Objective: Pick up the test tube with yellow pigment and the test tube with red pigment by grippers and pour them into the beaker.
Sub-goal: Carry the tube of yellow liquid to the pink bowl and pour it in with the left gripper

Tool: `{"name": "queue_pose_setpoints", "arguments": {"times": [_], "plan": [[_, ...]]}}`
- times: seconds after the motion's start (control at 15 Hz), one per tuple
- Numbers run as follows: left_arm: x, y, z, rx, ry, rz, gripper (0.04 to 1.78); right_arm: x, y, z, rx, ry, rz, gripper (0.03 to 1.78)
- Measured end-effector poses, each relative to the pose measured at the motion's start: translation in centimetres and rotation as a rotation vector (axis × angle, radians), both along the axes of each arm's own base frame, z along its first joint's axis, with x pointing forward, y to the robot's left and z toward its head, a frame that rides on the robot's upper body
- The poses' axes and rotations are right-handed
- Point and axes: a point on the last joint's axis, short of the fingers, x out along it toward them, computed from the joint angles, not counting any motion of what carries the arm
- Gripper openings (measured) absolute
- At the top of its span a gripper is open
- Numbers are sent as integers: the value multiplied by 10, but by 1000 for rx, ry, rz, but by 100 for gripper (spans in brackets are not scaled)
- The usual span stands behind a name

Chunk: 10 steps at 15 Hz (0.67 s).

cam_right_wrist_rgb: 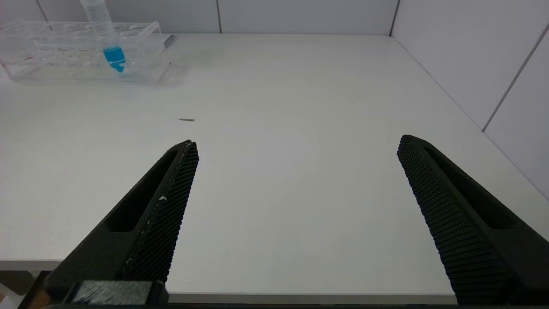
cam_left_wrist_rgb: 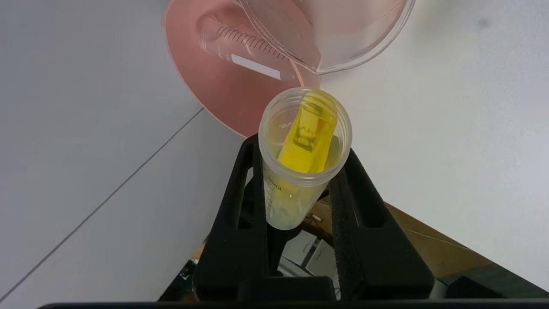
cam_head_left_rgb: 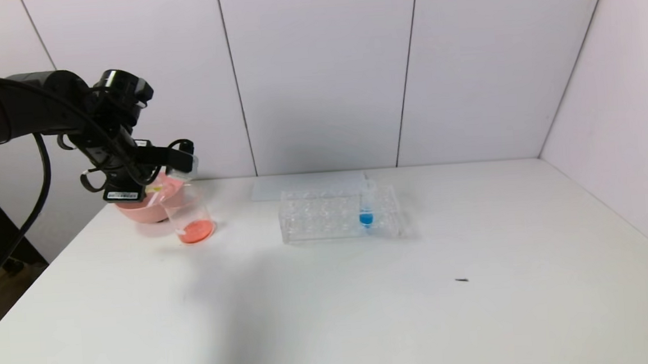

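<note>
My left gripper [cam_head_left_rgb: 181, 157] is raised at the table's far left, shut on the test tube with yellow pigment [cam_left_wrist_rgb: 305, 141]. The tube lies tilted, its open mouth toward the beaker [cam_left_wrist_rgb: 351, 30], and yellow liquid sits along its inside, up near the mouth. The clear beaker [cam_head_left_rgb: 191, 215] stands just below and ahead of the gripper, holding a shallow layer of red-orange liquid. The test tube that held red pigment lies empty in the pink bowl. My right gripper [cam_right_wrist_rgb: 298, 143] hangs open over the table's near right edge with nothing between its fingers.
A pink bowl [cam_head_left_rgb: 142, 207] stands right behind the beaker, and the empty graduated tube [cam_left_wrist_rgb: 244, 47] lies in it. A clear tube rack [cam_head_left_rgb: 326, 215] at mid-table holds a tube with blue liquid [cam_head_left_rgb: 366, 208]. A small dark speck [cam_head_left_rgb: 462, 280] lies to the right.
</note>
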Motion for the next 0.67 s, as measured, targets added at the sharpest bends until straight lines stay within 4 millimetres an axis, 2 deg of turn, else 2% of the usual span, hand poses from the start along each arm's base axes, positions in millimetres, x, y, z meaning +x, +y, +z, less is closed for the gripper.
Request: {"name": "queue_pose_setpoints", "arguments": {"times": [0.67], "plan": [[7,-2,-7,17,0,3,44,0,0,0,0,0,0,170]]}}
